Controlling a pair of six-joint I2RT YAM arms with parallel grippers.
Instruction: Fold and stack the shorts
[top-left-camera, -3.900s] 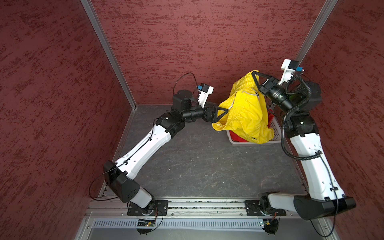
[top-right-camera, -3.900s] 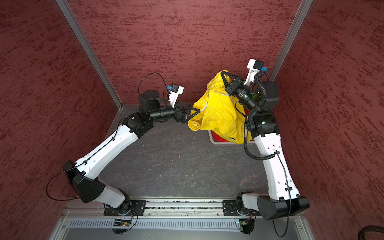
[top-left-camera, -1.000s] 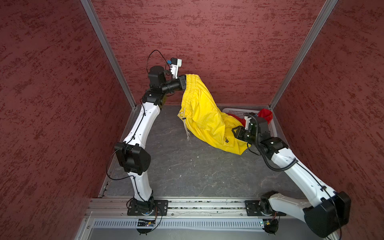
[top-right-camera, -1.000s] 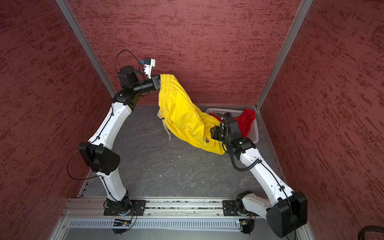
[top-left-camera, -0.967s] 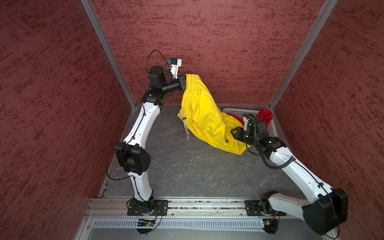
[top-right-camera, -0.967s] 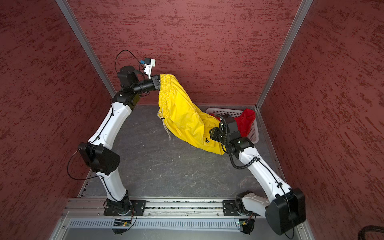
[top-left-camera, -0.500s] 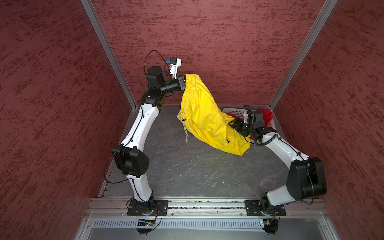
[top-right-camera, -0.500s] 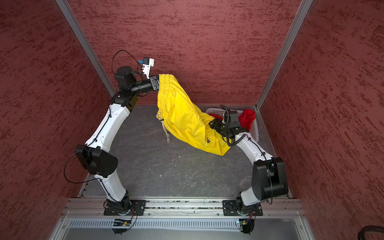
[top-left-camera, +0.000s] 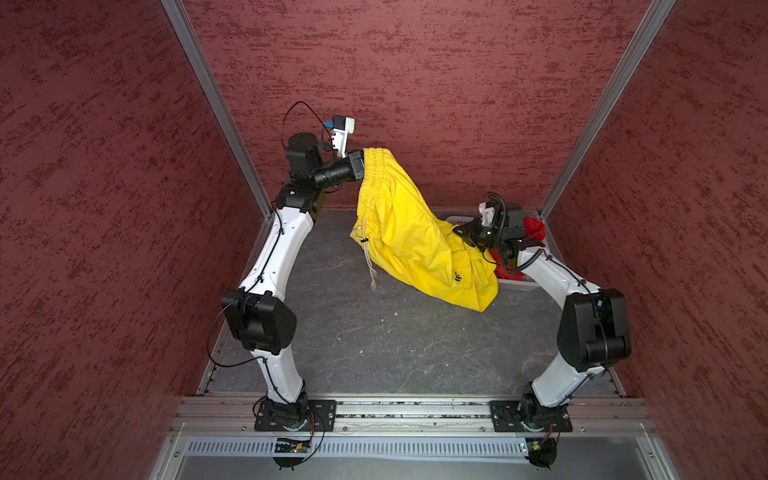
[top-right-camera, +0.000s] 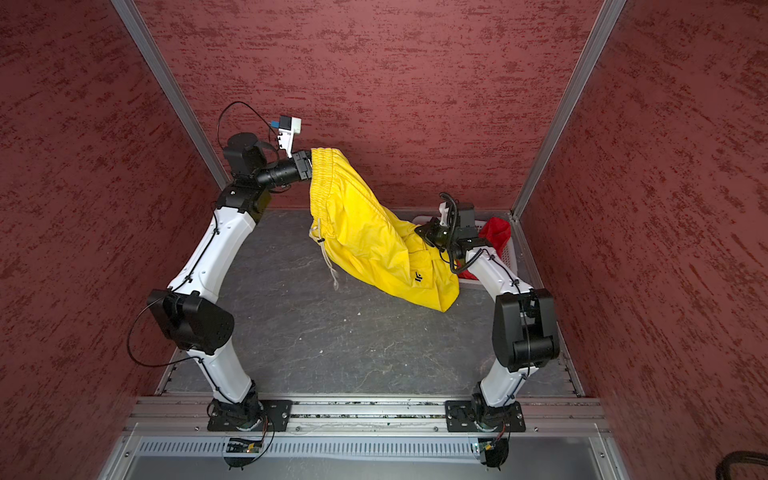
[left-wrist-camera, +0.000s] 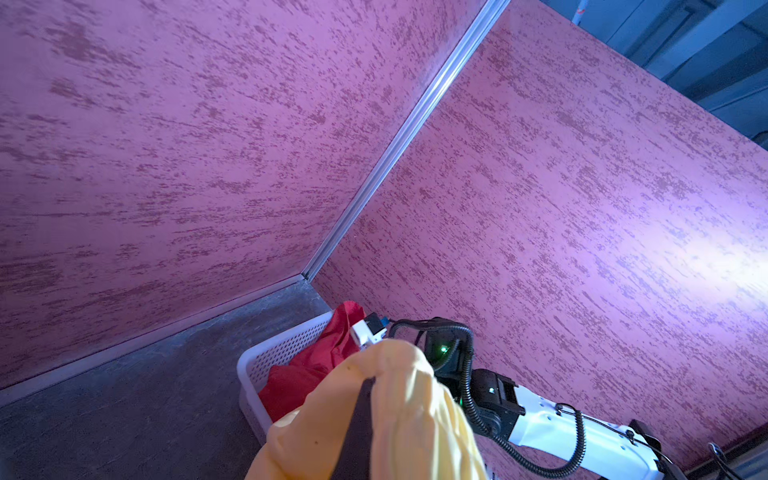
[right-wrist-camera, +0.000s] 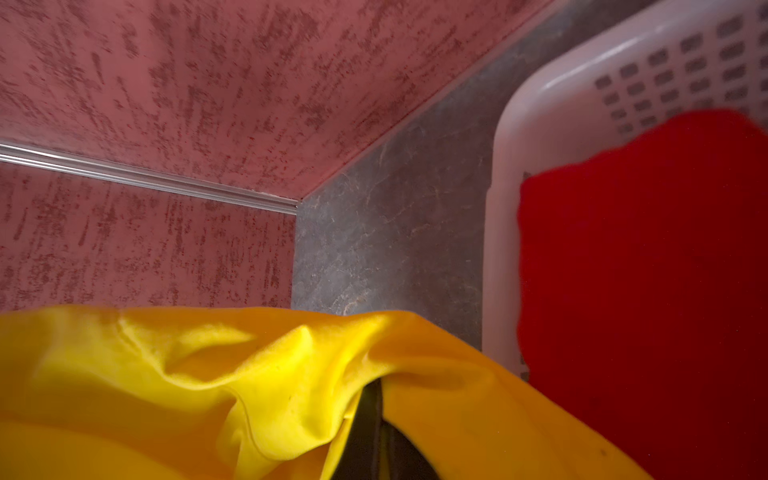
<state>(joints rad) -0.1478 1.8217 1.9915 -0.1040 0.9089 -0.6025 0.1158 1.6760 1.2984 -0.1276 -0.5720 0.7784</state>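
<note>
As left gripper (top-left-camera: 360, 168) and right gripper (top-left-camera: 459, 233) clamp the yellow shorts (top-left-camera: 415, 243), their length slopes down rightward

We saw white shells (top-left-camera: 286, 245) and black joints (top-left-camera: 262, 322) on the left arm (top-left-camera: 272, 270) and right arm (top-left-camera: 555, 276), black cables (left-wrist-camera: 468, 395) alongside (one ribbed), bolted black bases (top-left-camera: 322, 415), and white wrist cameras (top-left-camera: 344, 124).

- Left arm (top-left-camera: 286, 245): raised high at 11 o'clock, left gripper (top-left-camera: 363, 167) pointing to 3 o'clock, jaws clamped.
- Right arm (top-left-camera: 557, 274): low, right gripper (top-left-camera: 458, 232) pointing to 9 o'clock, jaws clamped.
</note>
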